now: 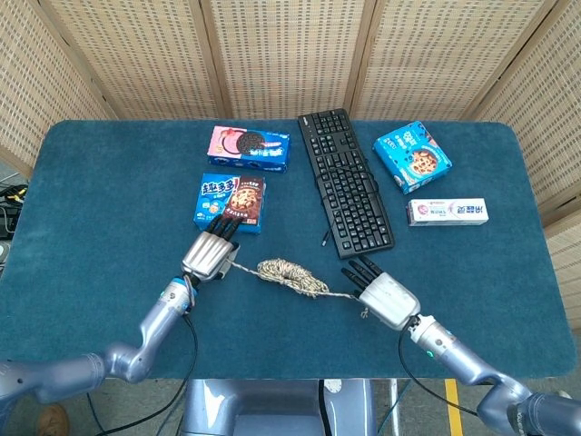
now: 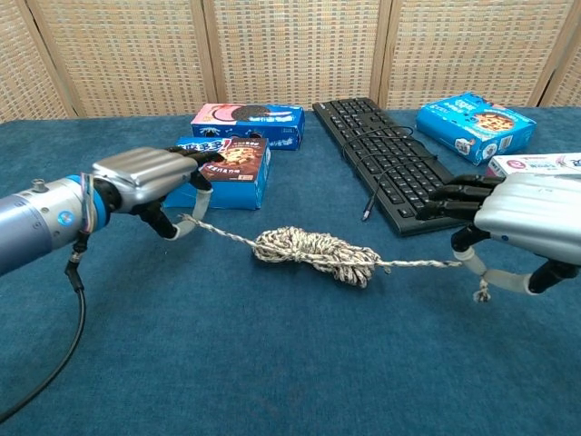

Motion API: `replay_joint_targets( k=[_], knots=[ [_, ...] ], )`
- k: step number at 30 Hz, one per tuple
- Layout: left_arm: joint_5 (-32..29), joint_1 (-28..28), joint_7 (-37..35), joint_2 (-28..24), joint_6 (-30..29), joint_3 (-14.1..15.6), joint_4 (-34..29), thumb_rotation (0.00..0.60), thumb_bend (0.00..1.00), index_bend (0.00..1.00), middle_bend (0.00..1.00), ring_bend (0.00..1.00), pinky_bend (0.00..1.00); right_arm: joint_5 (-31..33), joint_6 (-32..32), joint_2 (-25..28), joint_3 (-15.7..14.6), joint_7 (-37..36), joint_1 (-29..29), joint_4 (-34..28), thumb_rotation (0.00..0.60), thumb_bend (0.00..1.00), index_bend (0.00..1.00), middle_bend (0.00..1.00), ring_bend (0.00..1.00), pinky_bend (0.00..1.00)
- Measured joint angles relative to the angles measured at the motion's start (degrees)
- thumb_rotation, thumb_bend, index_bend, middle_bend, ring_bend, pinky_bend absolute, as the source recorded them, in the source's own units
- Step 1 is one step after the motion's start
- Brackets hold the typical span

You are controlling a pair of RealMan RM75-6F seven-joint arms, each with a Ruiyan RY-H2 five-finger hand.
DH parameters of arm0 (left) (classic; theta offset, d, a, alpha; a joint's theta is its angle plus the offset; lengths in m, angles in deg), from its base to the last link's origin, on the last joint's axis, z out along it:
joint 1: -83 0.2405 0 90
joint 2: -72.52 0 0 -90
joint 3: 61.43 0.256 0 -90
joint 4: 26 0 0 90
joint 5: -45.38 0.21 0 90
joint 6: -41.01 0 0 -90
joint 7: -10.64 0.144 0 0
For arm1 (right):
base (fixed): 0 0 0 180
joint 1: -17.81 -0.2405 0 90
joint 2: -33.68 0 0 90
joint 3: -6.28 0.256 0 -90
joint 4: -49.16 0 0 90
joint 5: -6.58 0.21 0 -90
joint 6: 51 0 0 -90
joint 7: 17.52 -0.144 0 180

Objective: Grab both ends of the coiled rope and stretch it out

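A beige twisted rope lies on the blue table, its coiled bundle [image 1: 289,273] [image 2: 315,251] midway between my hands. My left hand [image 1: 210,254] [image 2: 150,182] pinches the left end, and a straight strand runs from it to the coil. My right hand [image 1: 385,297] [image 2: 526,222] pinches the right end; the frayed tip [image 2: 482,292] hangs below its fingers. A second taut strand runs from the coil to that hand. Both hands hover just above the cloth, with the coil partly unwound.
A black keyboard [image 1: 345,180] [image 2: 395,163] lies behind the right hand. A blue cookie box [image 1: 230,202] [image 2: 222,168] sits right behind the left hand, a pink box [image 1: 249,148] further back. Another blue box [image 1: 412,156] and a toothpaste carton [image 1: 446,212] stand at the right.
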Motion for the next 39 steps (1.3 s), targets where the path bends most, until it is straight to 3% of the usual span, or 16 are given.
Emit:
replay_joint_targets(
  k=[11, 20, 21, 22, 23, 24, 25, 26, 27, 31, 39],
  knots=[
    [1.1, 3.5, -6.0, -8.5, -1.6, 0.7, -1.0, 0.600, 0.44, 0.65, 0.00, 0.00, 0.00, 1.9, 4.4, 5.6, -0.4, -1.0, 4.2, 0.8, 0.600, 0.73, 0.63, 0.09, 0.00, 0.00],
    [2.2, 5.5, -10.1, -10.0, -2.0, 1.8, 0.1, 0.600, 0.43, 0.65, 0.00, 0.00, 0.00, 2.0, 7.0, 6.8, -1.1, -3.9, 7.0, 3.3, 0.600, 0.72, 0.62, 0.09, 0.00, 0.00],
    [2.2, 5.5, -10.1, -10.1, -2.0, 1.8, 0.1, 0.600, 0.41, 0.62, 0.00, 0.00, 0.00, 1.8, 7.3, 6.8, -1.2, -4.4, 7.2, 3.7, 0.600, 0.69, 0.57, 0.08, 0.00, 0.00],
    [2.3, 5.6, -10.2, -10.1, -2.0, 1.9, 0.0, 0.600, 0.33, 0.53, 0.00, 0.00, 0.00, 1.6, 7.5, 6.7, -1.2, -4.7, 7.3, 3.9, 0.600, 0.63, 0.51, 0.08, 0.00, 0.00],
    [2.3, 5.6, -10.4, -10.3, -1.9, 1.9, -0.2, 0.600, 0.26, 0.43, 0.00, 0.00, 0.00, 1.5, 7.6, 6.7, -1.2, -5.0, 7.4, 4.1, 0.600, 0.49, 0.38, 0.06, 0.00, 0.00],
    [2.4, 5.6, -10.7, -10.4, -1.8, 1.9, -0.3, 0.600, 0.13, 0.24, 0.00, 0.00, 0.00, 1.4, 7.7, 6.7, -1.2, -5.4, 7.5, 4.2, 0.600, 0.29, 0.24, 0.03, 0.00, 0.00],
    [2.5, 5.7, -11.1, -10.5, -1.7, 2.0, -0.6, 0.600, 0.04, 0.09, 0.00, 0.00, 0.00, 1.4, 7.9, 6.7, -1.2, -5.7, 7.6, 4.3, 0.600, 0.17, 0.15, 0.02, 0.00, 0.00],
    [2.7, 5.7, -11.6, -10.9, -1.6, 2.0, -1.0, 0.600, 0.01, 0.03, 0.00, 0.00, 0.00, 1.5, 8.1, 6.6, -1.1, -6.0, 7.8, 4.3, 0.600, 0.05, 0.06, 0.00, 0.00, 0.00],
    [2.9, 5.8, -12.0, -11.1, -1.6, 2.0, -1.4, 0.600, 0.00, 0.00, 0.00, 0.00, 0.00, 1.9, 8.5, 6.5, -0.8, -6.2, 8.1, 4.1, 0.600, 0.00, 0.01, 0.00, 0.00, 0.00],
    [3.5, 6.8, -13.4, -12.6, -3.7, 1.7, -4.1, 0.600, 0.00, 0.00, 0.00, 0.00, 0.00, 3.3, 10.7, 6.7, 0.3, -7.9, 9.5, 1.7, 0.600, 0.00, 0.00, 0.00, 0.00, 0.00],
    [5.3, 14.1, -14.9, -21.6, -14.6, 2.3, -18.4, 0.600, 0.00, 0.00, 0.00, 0.00, 0.00, 7.3, 21.2, 9.8, 3.6, -14.2, 15.6, -10.4, 0.600, 0.00, 0.00, 0.00, 0.00, 0.00]
  ],
)
